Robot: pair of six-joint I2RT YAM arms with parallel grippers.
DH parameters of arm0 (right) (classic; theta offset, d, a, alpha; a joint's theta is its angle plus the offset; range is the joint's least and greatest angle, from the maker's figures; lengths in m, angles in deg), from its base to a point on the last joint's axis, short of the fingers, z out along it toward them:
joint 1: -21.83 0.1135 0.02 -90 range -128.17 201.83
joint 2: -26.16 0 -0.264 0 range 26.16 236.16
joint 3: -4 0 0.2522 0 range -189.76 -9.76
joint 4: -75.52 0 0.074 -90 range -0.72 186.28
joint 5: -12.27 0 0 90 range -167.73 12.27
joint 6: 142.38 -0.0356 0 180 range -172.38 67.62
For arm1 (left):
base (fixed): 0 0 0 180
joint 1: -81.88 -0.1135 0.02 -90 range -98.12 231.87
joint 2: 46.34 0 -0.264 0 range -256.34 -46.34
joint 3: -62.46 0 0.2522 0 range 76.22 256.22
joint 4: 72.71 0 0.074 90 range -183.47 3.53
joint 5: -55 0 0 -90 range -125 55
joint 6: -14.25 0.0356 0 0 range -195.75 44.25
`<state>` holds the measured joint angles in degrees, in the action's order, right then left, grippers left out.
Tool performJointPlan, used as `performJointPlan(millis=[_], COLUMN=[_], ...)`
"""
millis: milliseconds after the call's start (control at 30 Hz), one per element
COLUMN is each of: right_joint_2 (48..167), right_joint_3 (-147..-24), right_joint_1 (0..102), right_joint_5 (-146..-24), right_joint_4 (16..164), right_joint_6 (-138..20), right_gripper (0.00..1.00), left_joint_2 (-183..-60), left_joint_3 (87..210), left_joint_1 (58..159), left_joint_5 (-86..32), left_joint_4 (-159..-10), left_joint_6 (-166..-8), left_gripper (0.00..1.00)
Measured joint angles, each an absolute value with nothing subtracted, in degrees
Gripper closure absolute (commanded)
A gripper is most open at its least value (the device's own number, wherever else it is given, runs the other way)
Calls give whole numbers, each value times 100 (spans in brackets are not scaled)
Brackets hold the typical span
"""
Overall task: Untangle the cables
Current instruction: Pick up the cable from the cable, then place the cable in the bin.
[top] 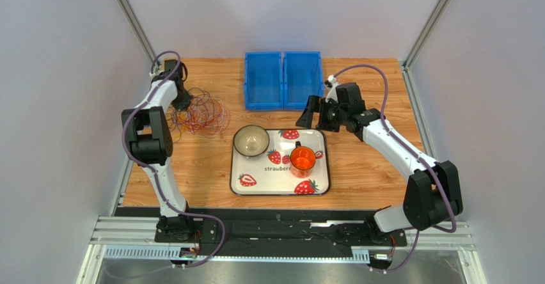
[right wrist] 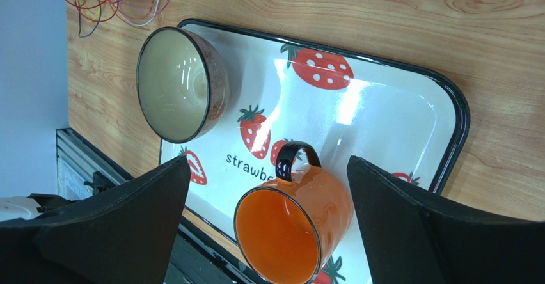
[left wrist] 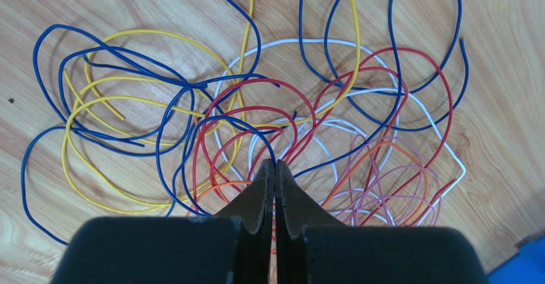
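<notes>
The cables (top: 199, 114) lie in a loose tangle of thin blue, yellow, red, white, orange and pink wires on the wooden table at the far left. In the left wrist view the cables (left wrist: 291, 127) fill the frame. My left gripper (left wrist: 275, 164) is low over the tangle with its jaws pressed together, and a blue cable (left wrist: 256, 130) runs into the tips. From above, the left gripper (top: 182, 102) is at the tangle's left edge. My right gripper (top: 313, 114) is open and empty, held above the tray's far right corner; in its own view the right gripper (right wrist: 268, 161) frames the orange mug.
A strawberry-print tray (top: 323, 169) sits mid-table with a bowl (top: 251, 141) and an orange mug (top: 302, 159) on it. Two blue bins (top: 283, 79) stand at the back. In the right wrist view the bowl (right wrist: 173, 82), the mug (right wrist: 288, 233) and the tray rim (right wrist: 451, 98) show.
</notes>
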<state>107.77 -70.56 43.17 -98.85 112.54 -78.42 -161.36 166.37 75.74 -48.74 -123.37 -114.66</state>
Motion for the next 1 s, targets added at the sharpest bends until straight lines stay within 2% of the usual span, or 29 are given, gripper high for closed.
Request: performJointPlan(millis=[167,333,600,867,1000], right_joint_2=[10785,10801,10816,10812,10694], right_joint_3=[-7056,-7058,-7102,-7375,-7488], right_joint_1=[4317,4317,4347,4592,4684], right_joint_5=[-9883,-9868,-9835,-9830,-9900], right_joint_4=[11254,11254,11254,11302,11283], right_joint_6=[-7840,-7818,-7779,-7759,-7766], right_gripper=[2,2,2,2,1], left_joint_2=[-15937,-15214,-13738,-13603,-13262], left_joint_3=[16696,17059,18884,21516,21455], left_joint_1=[7574,7579,7883,8082,8082], left_joint_5=[-4894,-4920,-4883,-3709,-3399], left_joint_4=[-12462,-12755,-13080,-13511,-13467], left_joint_6=[-11438,-11337,-10933,-10680,-10583], left_gripper=[100,100,100,100,100])
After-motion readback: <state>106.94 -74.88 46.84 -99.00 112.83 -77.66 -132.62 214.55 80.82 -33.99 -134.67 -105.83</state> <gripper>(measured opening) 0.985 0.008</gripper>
